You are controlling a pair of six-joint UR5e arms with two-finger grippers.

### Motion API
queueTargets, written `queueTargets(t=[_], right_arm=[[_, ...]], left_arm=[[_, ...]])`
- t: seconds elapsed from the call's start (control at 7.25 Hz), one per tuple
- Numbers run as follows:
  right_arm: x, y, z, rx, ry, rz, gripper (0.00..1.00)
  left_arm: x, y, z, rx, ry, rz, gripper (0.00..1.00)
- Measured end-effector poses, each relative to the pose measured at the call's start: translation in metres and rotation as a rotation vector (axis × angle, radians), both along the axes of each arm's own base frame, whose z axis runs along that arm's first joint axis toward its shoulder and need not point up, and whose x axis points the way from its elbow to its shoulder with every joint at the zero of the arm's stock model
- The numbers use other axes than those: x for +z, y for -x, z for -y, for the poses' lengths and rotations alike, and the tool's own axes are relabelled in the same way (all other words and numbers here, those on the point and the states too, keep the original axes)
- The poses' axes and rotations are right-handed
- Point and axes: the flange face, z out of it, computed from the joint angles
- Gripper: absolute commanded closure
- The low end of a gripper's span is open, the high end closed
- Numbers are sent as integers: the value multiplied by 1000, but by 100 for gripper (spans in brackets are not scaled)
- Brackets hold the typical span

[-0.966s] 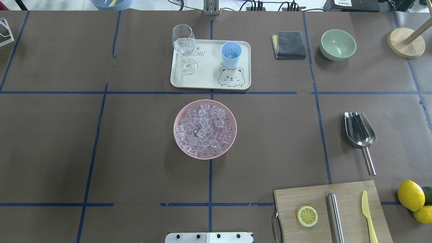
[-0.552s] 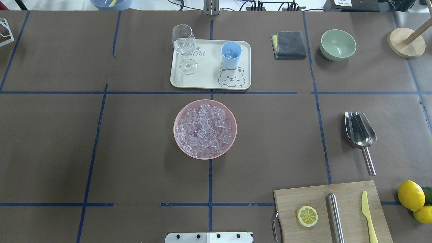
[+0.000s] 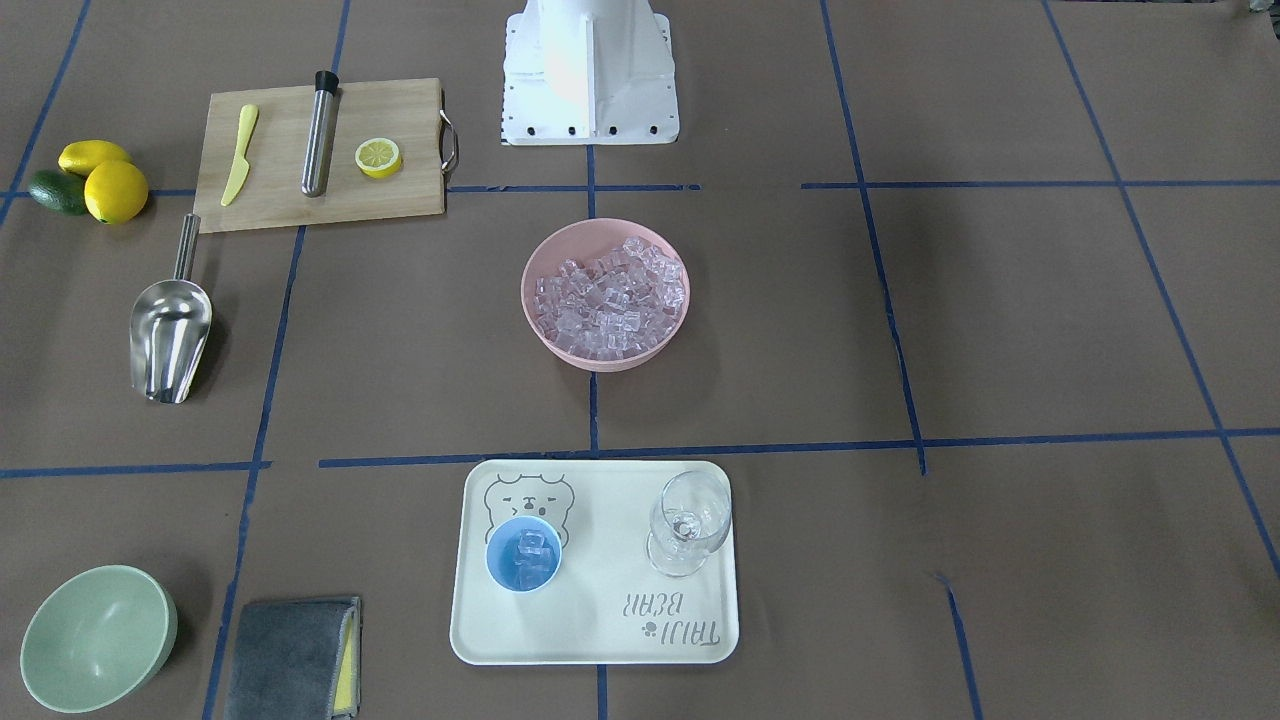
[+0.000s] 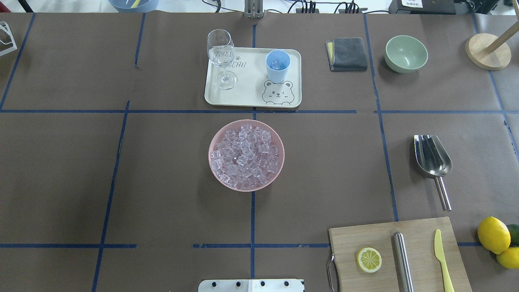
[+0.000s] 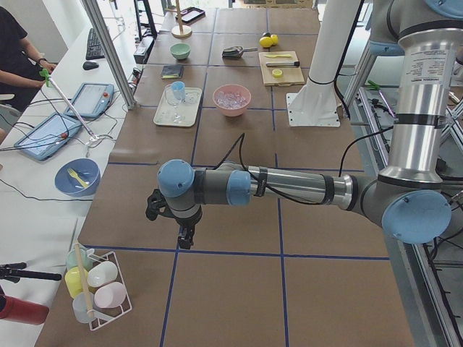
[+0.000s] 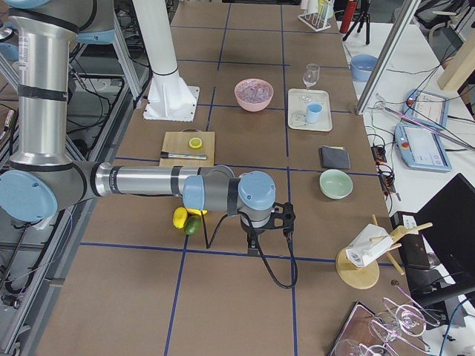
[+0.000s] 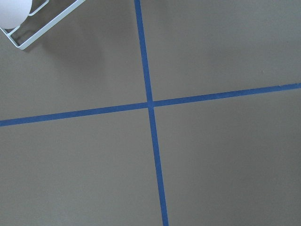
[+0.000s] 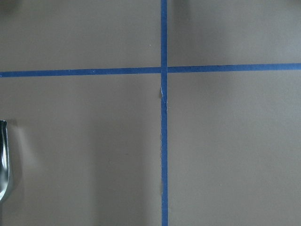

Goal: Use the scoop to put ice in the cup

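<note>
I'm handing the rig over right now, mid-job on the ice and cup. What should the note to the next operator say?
The left gripper and right gripper hang over bare table at opposite ends; open or shut cannot be told.
The scoop lies empty on the table on the robot's right, in neither gripper.
The ice fills the pink bowl at centre.
The cup stands on the tray with a few cubes inside.
Done: some ice is in the cup.
Left: if more is wanted, the right arm would likely take the scoop.
</note>
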Motion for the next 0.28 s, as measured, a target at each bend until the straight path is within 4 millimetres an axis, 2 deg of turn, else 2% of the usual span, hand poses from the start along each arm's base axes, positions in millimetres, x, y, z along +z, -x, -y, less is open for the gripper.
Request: queueTargets(t=[0.28], right_arm=[[-2, 0, 3, 0, -6, 0, 0]], left_arm=[[-1, 0, 1, -1, -2, 0, 0]])
